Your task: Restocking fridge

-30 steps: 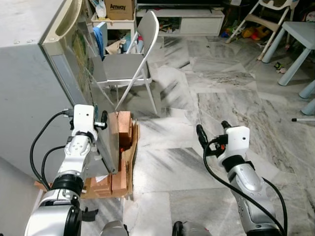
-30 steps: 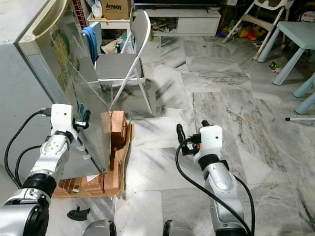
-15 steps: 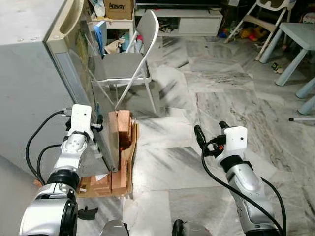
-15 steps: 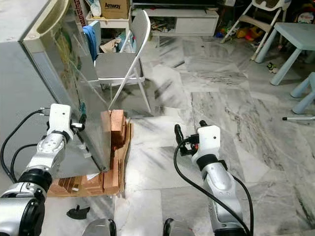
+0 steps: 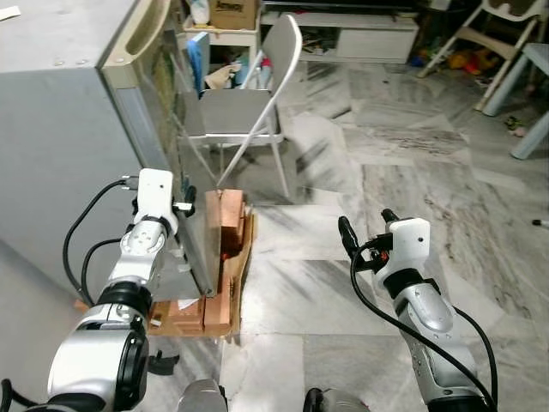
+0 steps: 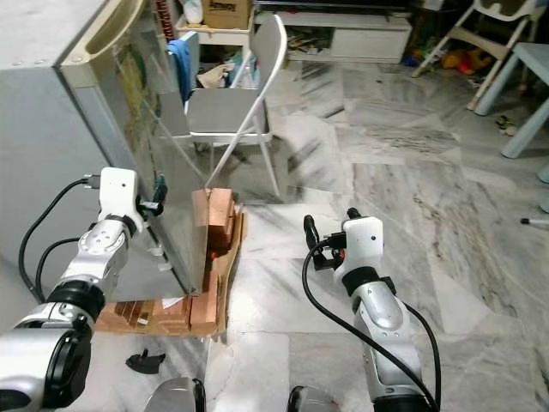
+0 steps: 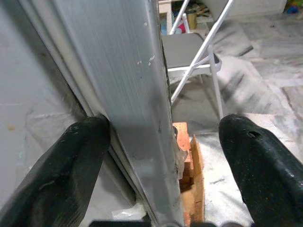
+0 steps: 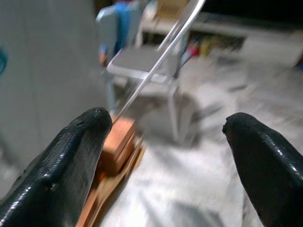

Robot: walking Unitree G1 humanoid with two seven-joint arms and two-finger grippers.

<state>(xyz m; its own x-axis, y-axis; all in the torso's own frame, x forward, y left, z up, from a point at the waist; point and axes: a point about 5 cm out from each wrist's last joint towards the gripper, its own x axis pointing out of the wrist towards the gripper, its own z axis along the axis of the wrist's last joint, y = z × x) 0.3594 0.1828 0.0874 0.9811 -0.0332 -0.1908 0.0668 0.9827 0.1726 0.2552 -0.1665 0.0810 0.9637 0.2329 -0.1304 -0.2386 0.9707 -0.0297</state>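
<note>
A: Where's your left tool [image 7: 161, 156]?
B: Fingers apart, straddling the fridge door [image 5: 176, 163] edge, fridge on your left. Right tool [image 8: 165, 156] spread, empty.
A: Writing?
B: Box [image 5: 236, 10] lettering cut off, unreadable.

Head cameras look forward and down across the marble floor [image 5: 292, 292]; both wrist cameras, close in, share the folding chair [image 7: 189, 49].
</note>
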